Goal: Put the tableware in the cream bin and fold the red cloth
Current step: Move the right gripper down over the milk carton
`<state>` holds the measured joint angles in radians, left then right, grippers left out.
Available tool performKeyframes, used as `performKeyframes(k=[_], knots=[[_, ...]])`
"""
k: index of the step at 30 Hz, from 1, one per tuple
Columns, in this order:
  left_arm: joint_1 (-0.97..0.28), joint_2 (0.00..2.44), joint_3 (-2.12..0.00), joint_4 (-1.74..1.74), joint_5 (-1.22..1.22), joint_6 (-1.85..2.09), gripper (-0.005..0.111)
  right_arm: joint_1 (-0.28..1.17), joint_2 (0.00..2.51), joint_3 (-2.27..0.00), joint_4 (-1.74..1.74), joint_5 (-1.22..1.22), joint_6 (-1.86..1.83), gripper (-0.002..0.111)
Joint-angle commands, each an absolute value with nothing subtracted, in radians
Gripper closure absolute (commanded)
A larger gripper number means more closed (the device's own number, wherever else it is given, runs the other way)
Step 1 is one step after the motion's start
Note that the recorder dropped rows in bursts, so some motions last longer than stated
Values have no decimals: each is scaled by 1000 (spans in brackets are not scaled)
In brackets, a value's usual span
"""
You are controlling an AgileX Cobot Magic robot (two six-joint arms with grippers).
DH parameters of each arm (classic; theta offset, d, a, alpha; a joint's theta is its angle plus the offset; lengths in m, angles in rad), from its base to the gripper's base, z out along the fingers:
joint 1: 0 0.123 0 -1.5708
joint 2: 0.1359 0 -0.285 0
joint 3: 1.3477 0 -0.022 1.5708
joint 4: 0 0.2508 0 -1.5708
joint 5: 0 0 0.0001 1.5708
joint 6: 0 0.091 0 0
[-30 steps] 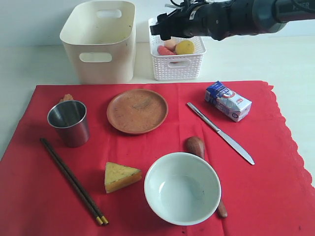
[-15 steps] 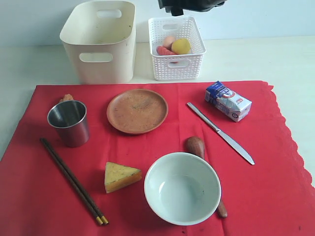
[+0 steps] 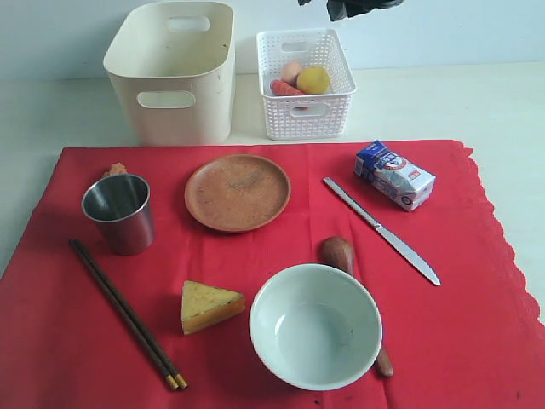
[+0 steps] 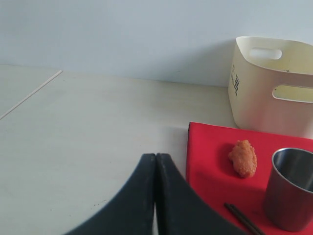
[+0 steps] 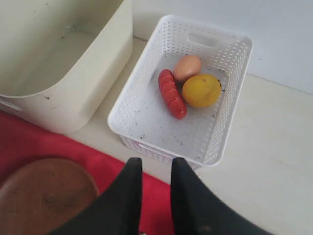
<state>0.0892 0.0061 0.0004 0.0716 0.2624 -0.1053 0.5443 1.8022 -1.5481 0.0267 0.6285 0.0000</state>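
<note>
The red cloth [image 3: 477, 324] lies flat on the table. On it are the steel cup [image 3: 119, 211], brown plate [image 3: 238, 192], pale bowl [image 3: 315, 325], knife [image 3: 381, 230], wooden spoon [image 3: 339, 252] partly behind the bowl, and chopsticks [image 3: 126, 313]. The cream bin [image 3: 174, 72] stands empty behind the cloth. My right gripper [image 5: 155, 161] hangs over the cloth's far edge, in front of the basket, jaws a little apart and holding nothing. Only a dark part of the right arm [image 3: 349, 7] shows in the exterior view. My left gripper [image 4: 155, 155] is shut and empty, over bare table left of the cloth [image 4: 210, 166] and cup [image 4: 292, 188].
A white lattice basket [image 3: 305, 85] beside the bin holds an egg, a lemon and a sausage. A milk carton [image 3: 394, 175], a cheese wedge [image 3: 209, 305] and an orange fried piece [image 3: 115, 170] also sit on the cloth.
My right arm has lifted away from over the basket and almost left the top of the exterior view. Nothing on the cloth has moved.
</note>
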Motion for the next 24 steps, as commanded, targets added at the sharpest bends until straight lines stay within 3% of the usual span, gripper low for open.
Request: performKeyframes(k=[1, 10, 13, 24], knots=[[93, 0, 0, 69, 258, -105, 105, 546, 1790, -1537, 24, 640, 0, 96], [93, 0, 0, 69, 258, -105, 105, 546, 1780, -1284, 53, 387, 0, 101], [93, 0, 0, 69, 258, -105, 105, 546, 1780, -1261, 83, 359, 0, 108], [93, 0, 0, 69, 258, -105, 105, 700, 1780, -1259, 233, 369, -197, 108]])
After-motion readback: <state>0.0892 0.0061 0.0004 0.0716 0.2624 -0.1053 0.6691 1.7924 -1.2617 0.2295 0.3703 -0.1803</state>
